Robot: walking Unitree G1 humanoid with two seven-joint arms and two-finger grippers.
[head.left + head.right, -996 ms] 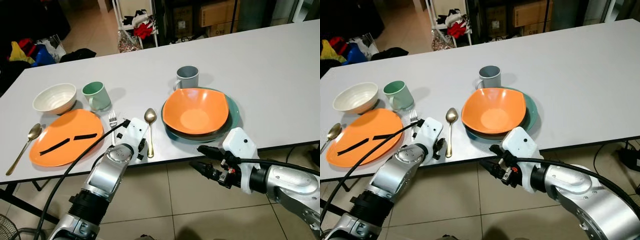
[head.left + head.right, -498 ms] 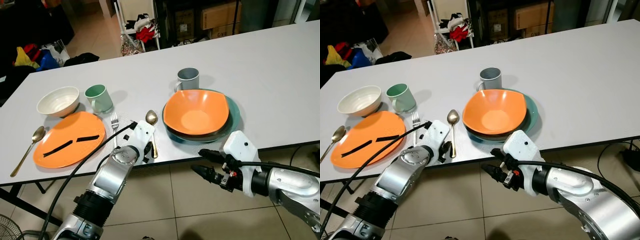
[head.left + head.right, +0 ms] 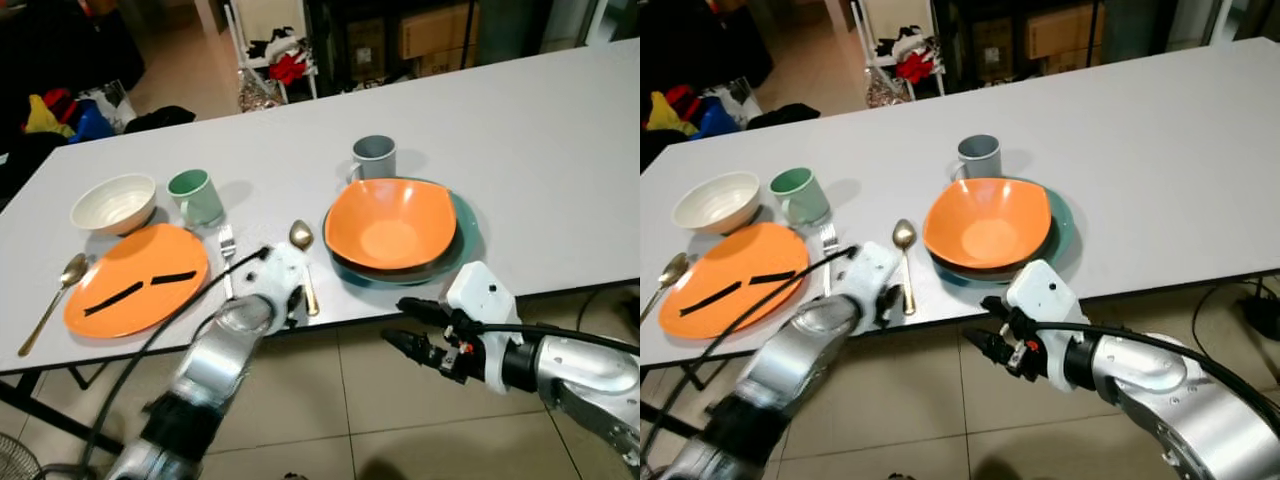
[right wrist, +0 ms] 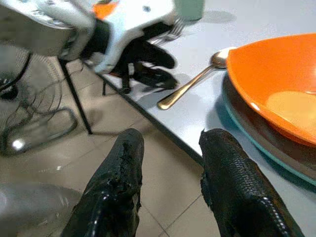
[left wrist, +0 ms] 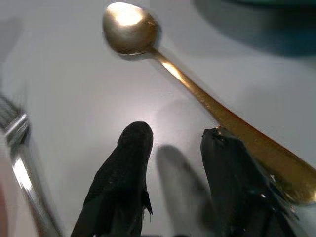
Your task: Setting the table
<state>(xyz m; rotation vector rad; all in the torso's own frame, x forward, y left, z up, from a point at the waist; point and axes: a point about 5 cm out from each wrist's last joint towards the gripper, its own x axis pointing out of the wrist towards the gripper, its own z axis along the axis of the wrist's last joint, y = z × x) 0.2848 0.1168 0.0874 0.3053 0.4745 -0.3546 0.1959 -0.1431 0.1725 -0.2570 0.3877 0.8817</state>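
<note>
A gold spoon (image 3: 303, 255) and a fork (image 3: 227, 250) lie on the white table (image 3: 540, 150) between an orange plate (image 3: 137, 280) and an orange bowl (image 3: 390, 222). The bowl sits on a teal plate (image 3: 468, 235). My left gripper (image 5: 177, 134) hovers low over the table's front edge between fork and spoon. It is open and holds nothing, and one finger (image 5: 232, 163) is right beside the spoon handle (image 5: 237, 128). My right gripper (image 3: 393, 320) hangs open just off the table edge, above the height of the top, in front of the teal plate.
A grey mug (image 3: 375, 157) stands behind the bowl. A green mug (image 3: 195, 195) and a white bowl (image 3: 113, 202) stand behind the orange plate, which carries two black strips. A second gold spoon (image 3: 50, 300) lies at the far left. Tiled floor lies under the arms.
My left arm is blurred with motion now, and its gripper has edged right toward the spoon handle. The right arm has barely moved. The view has shifted slightly.
</note>
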